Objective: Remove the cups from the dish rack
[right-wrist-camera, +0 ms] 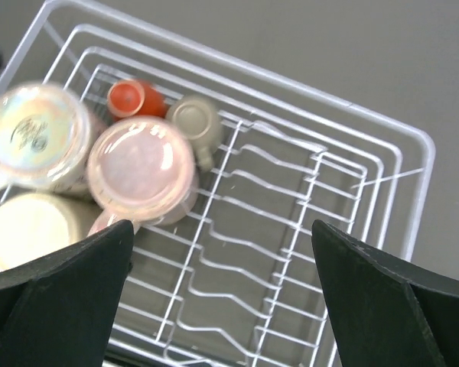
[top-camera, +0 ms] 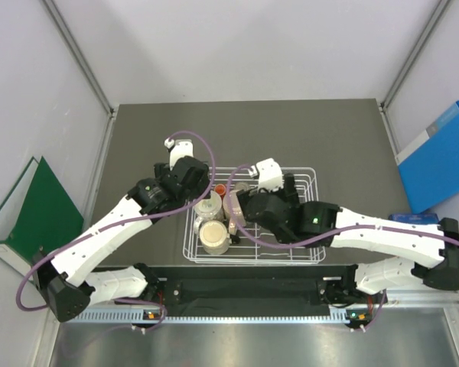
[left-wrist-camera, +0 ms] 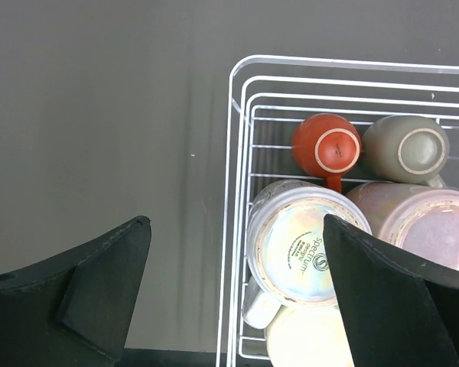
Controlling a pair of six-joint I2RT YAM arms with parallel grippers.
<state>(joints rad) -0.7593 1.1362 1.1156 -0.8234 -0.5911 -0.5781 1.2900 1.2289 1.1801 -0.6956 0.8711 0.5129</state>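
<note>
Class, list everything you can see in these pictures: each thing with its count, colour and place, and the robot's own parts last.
dish rack: 1, white wire, mid-table
red-orange cup: 1, upside down, rack's far left corner
tan cup: 1, upside down, beside the red-orange cup
speckled mug: 1, pale, upside down, rack's left side
pinkish mug: 1, upside down, beside the speckled mug
cream mug: 1, rack's near left corner
table: 1, dark grey
green folder: 1, left wall
blue folder: 1, right wall
left gripper: 1, black, open, over rack's left edge
right gripper: 1, black, open, over rack

dish rack (left-wrist-camera: 229, 153): glossy white coated wire | cups (left-wrist-camera: 298, 248): glazed ceramic, shiny bases | desk (left-wrist-camera: 99, 115): matt dark grey, smooth | my jaws: matt black, probably plastic
</note>
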